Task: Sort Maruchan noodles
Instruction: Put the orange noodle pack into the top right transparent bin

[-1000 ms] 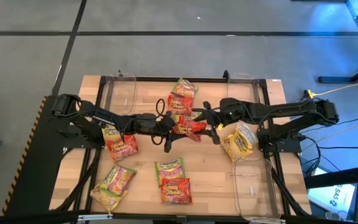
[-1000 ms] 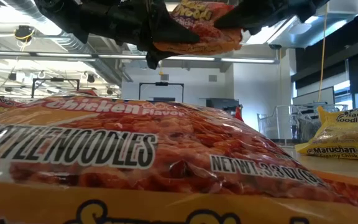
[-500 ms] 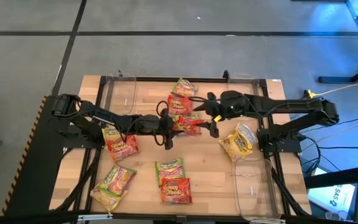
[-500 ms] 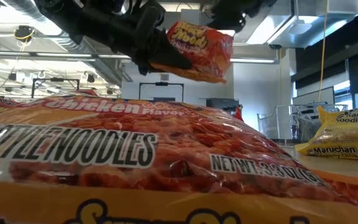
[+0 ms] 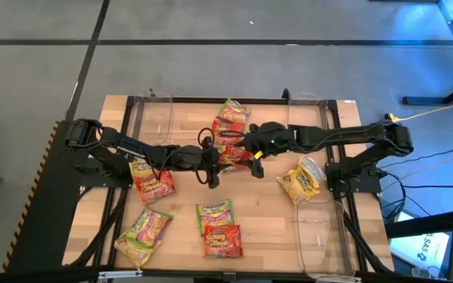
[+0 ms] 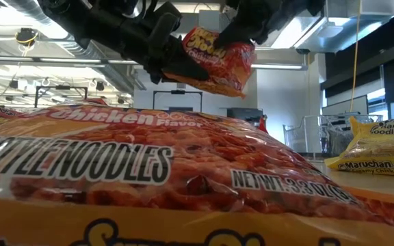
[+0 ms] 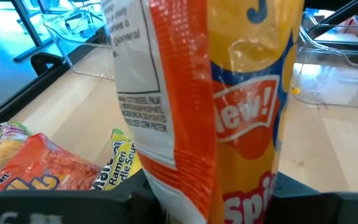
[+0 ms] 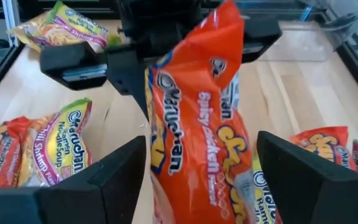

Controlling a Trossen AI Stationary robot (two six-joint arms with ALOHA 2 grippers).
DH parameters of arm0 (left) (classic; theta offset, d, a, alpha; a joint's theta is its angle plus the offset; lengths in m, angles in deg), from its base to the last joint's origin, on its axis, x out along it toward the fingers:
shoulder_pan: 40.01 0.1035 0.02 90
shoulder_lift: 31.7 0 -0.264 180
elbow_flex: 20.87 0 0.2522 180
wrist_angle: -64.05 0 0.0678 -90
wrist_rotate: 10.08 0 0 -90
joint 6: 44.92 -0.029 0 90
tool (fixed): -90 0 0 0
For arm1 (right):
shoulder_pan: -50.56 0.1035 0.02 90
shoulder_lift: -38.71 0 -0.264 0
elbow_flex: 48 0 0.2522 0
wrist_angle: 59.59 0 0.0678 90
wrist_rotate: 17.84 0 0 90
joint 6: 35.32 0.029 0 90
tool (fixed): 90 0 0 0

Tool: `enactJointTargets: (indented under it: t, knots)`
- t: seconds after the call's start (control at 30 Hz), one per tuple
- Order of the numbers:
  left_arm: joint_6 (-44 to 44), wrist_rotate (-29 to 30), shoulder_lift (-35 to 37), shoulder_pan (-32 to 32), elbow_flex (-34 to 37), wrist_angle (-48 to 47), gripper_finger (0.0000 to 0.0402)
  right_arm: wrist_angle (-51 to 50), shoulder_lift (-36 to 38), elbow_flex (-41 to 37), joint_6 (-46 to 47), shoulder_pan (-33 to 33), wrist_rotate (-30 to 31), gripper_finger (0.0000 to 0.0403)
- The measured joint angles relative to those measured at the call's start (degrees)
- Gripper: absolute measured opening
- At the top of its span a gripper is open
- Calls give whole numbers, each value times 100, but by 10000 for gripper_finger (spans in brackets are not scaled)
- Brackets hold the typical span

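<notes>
A pale wooden table (image 5: 266, 220) with visible grain, framed by dark metal rails, stands on a grey floor crossed by dark lines; the low view looks past it into a hall with ceiling ducts and strip lights. Clear plastic bins sit at the table's edges, one at the far left (image 5: 154, 118) and one at the near right (image 5: 321, 236), glossy and straight-walled.

The left gripper (image 5: 213, 163) pinches one end of a red-orange packet (image 6: 214, 60), a flat, crinkly plastic rectangle printed with yellow lettering, held off the wood above mid-table; in the left wrist view the packet (image 7: 229, 106) rises upright from between the dark fingers, its white label panel beside an orange and yellow face. The right gripper (image 5: 252, 154) is at the packet's other end with its fingers (image 8: 104, 177) spread wide; the packet (image 8: 197, 143) hangs between them, and whether they touch it cannot be told.

Other shiny packets lie loose on the wood: a yellow packet (image 5: 302, 178) beyond the right fingers toward the right edge, a red-orange one (image 5: 154, 184) near the left arm, and a green-pink packet (image 5: 214, 212) just beside another red-orange packet (image 5: 223, 240) at the near side; a further packet (image 6: 149, 171) fills the low view's foreground.
</notes>
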Motion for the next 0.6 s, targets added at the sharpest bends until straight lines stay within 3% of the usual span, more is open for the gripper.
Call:
enactJointTargets:
  t: [0.23, 0.53, 0.6]
  knots:
    - [2, 9, 1, 0, 0, -7, 110, 83, -263, 0, -37, 0, 2, 261]
    - [45, 2, -1, 0, 0, -10, 110, 94, -280, 0, -229, 0, 0, 112]
    - [124, 2, -1, 0, 0, -10, 117, 87, -280, 0, -273, 0, 0, 99]
